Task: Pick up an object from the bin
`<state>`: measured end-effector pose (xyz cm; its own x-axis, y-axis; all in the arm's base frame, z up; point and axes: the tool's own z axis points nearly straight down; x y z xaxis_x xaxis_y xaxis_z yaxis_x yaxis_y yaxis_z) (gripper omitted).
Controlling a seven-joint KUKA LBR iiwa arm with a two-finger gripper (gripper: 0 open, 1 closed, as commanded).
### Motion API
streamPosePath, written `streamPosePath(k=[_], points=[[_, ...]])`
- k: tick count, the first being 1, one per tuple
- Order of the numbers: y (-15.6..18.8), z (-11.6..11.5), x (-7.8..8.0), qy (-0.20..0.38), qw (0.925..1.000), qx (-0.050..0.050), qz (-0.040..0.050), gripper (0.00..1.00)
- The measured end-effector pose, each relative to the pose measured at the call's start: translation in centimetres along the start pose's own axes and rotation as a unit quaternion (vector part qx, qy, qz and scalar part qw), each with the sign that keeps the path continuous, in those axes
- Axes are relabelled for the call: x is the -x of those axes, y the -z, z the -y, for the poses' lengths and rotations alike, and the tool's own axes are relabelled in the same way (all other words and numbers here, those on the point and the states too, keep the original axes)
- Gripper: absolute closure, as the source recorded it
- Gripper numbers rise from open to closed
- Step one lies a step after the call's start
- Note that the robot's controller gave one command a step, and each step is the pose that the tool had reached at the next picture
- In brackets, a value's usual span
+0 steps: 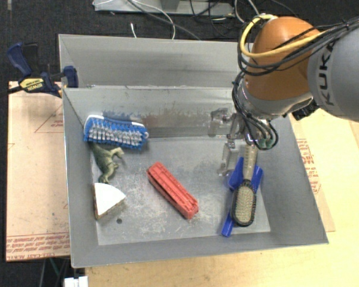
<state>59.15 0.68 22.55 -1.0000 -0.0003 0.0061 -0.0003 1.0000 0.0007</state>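
1. End effector [236, 162] hangs low over the right side of the bin [167, 103], just above the upper end of a black and beige hairbrush [244, 203]; the arm's orange cover [281, 58] sits above it.
2. How wide it stands cannot be told, and nothing can be made out in its grasp.
3. The black and beige hairbrush lies on top of a blue object near the right wall, running from beneath the end effector toward the front edge, beige bristle pad facing up.
4. A red block [173, 190] lies slantwise in the middle, apart from the hairbrush.
5. On the left side lie a blue scrub brush [115, 131], a green dinosaur [107, 162] just below it, and a white wedge [106, 200] nearest the front.
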Motion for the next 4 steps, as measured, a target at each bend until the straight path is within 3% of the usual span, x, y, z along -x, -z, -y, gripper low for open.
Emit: streamPosePath(k=[1, 2, 3, 4], points=[[0.5, 0.0, 0.1, 0.0, 1.0, 0.0, 0.0042, 0.0], [-14.9, -7.8, -0.2, 0.06, 0.9982, 0.0, 0.0027, 0.0], [-6.6, -8.5, -4.2, 0.032, 0.9994, 0.0, 0.0114, 0.0], [-12.7, -11.0, -5.6, -0.103, 0.9947, 0.002, 0.0009, 0.0]])
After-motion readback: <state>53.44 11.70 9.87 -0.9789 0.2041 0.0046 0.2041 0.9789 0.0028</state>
